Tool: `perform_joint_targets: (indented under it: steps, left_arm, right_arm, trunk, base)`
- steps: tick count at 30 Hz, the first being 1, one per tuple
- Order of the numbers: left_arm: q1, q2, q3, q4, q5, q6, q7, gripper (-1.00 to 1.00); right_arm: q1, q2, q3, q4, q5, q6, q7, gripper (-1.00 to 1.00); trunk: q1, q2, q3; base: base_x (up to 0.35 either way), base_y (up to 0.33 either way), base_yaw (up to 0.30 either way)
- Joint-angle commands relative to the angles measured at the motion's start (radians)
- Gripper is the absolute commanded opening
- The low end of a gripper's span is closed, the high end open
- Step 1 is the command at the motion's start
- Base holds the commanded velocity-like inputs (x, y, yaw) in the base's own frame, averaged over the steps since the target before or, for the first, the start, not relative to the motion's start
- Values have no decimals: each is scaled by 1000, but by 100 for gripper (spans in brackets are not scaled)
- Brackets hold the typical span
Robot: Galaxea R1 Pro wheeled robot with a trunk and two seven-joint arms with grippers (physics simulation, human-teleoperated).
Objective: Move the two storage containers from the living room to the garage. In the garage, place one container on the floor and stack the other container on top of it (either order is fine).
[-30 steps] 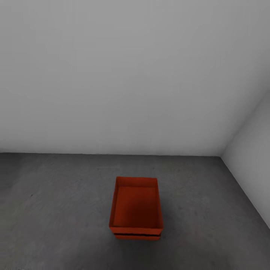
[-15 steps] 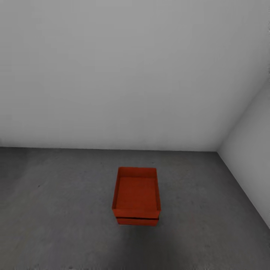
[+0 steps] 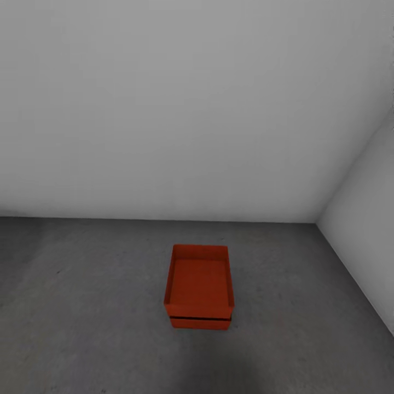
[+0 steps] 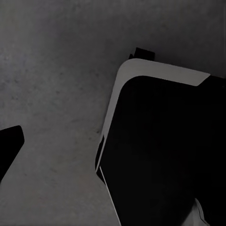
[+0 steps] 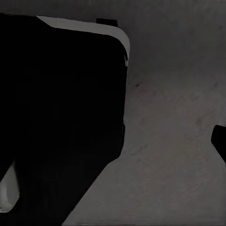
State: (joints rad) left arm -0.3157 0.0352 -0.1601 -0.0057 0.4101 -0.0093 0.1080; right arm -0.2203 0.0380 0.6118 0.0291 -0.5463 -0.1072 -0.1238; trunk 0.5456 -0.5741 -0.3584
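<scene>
Two orange-red storage containers stand stacked on the dark grey concrete floor (image 3: pixel 93 306) of the garage, near a corner of white walls. The upper container (image 3: pixel 198 280) is open-topped and empty. It sits squarely on the lower container (image 3: pixel 200 323), of which just a thin front strip shows beneath a dark seam. Neither arm is near the stack. In the left wrist view, one dark fingertip (image 4: pixel 10 148) of my left gripper hangs over bare floor. In the right wrist view, a dark fingertip (image 5: pixel 220 141) of my right gripper does the same. Nothing is held by either.
A white back wall (image 3: pixel 164 109) and a white side wall (image 3: pixel 366 241) meet at the right behind the stack. Grey floor spreads to the left and in front of it. My own dark base (image 4: pixel 165 150) (image 5: pixel 56 113) looms large in both wrist views.
The head view has pulled back and shifted, so the stack looks smaller and higher than a second ago. The containers themselves have not moved.
</scene>
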Motion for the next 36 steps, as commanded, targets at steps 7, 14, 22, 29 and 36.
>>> perform_joint_targets:
  steps: [7, 14, 22, 29, 36]
  left_arm:
    - [0, 0, -8, -1, 6, -3, 2, 100]
    - [0, 0, -9, -2, 5, -3, 2, 100]
    - [0, 0, -9, -2, 5, -3, 2, 100]
    - [0, 0, -9, -2, 4, -3, 2, 100]
    - [0, 0, -9, -2, 5, -3, 2, 100]
  right_arm:
    - [6, 20, 6, 3, 54, -18, -2, 100]
    - [6, 9, 5, 3, 54, -18, -2, 100]
    - [6, 3, 4, 3, 49, -18, -3, 100]
    - [6, 3, 5, 4, 51, -19, -2, 100]
    - [6, 2, 3, 3, 53, -20, -2, 100]
  trunk:
    - [0, -1, 10]
    - [0, -1, 21]
    - [0, -1, 34]
    - [0, -1, 45]
    - [0, -1, 56]
  base:
    - [0, 0, 0]
    - [0, 0, 0]
    - [0, 0, 0]
    - [0, 0, 0]
    - [0, 0, -17]
